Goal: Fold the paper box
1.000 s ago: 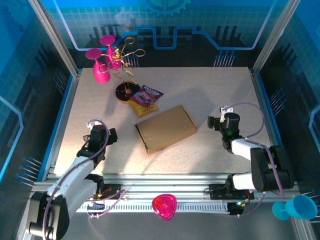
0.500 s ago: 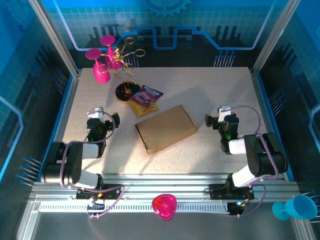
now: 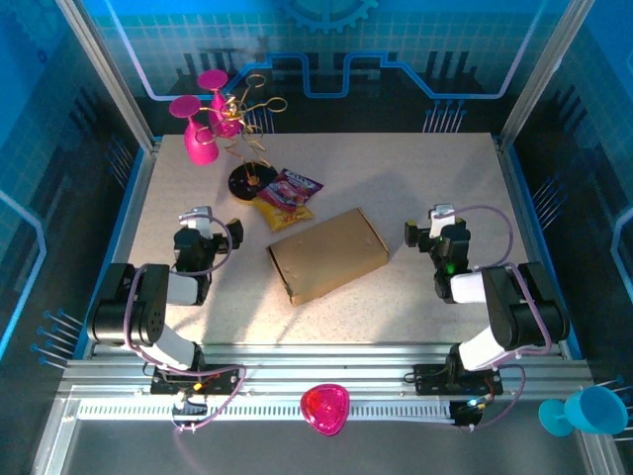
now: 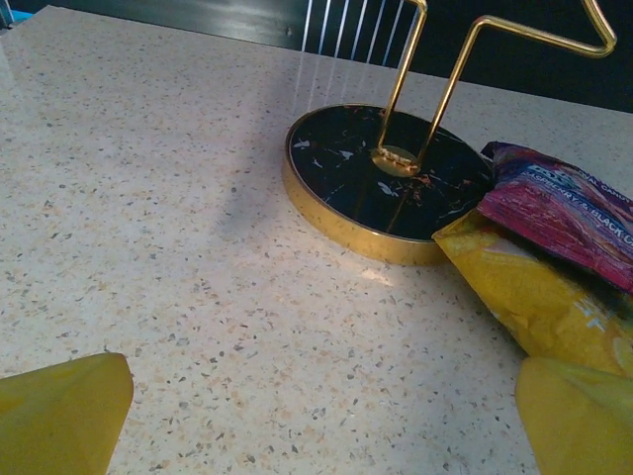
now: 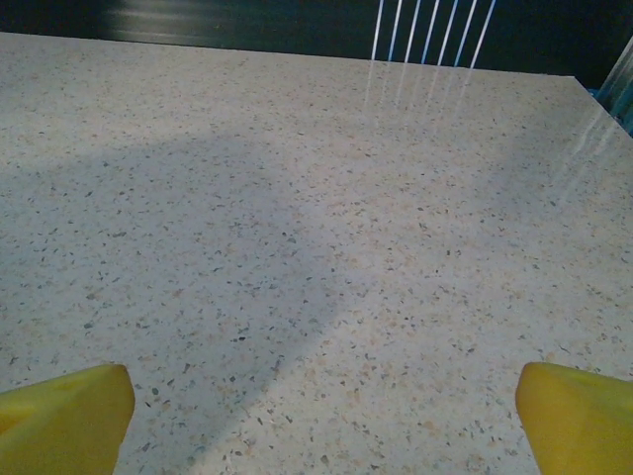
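Note:
The paper box [image 3: 328,255], a closed flat brown cardboard mailer, lies askew in the middle of the table. My left gripper [image 3: 206,230] hovers low over the table to the box's left, apart from it and open. In the left wrist view its yellow fingertips [image 4: 61,418] stand wide at the bottom corners around bare table, and the left gripper [image 4: 321,427] holds nothing. My right gripper [image 3: 435,230] sits to the box's right, also apart and open. In the right wrist view the right gripper [image 5: 321,426] has yellow fingertips [image 5: 579,424] spread over bare tabletop.
A gold wire stand [image 3: 237,109] on a black round base [image 4: 388,178] holds pink cups [image 3: 198,139] at the back left. A purple and a yellow snack packet [image 3: 287,196] lie beside the base, behind the box. A pink dish [image 3: 324,408] and a blue cup [image 3: 584,411] sit off the table's front.
The left arm has folded back and its gripper moved away from the near edge toward the stand. The right gripper shifted slightly left and farther back. The box has not moved.

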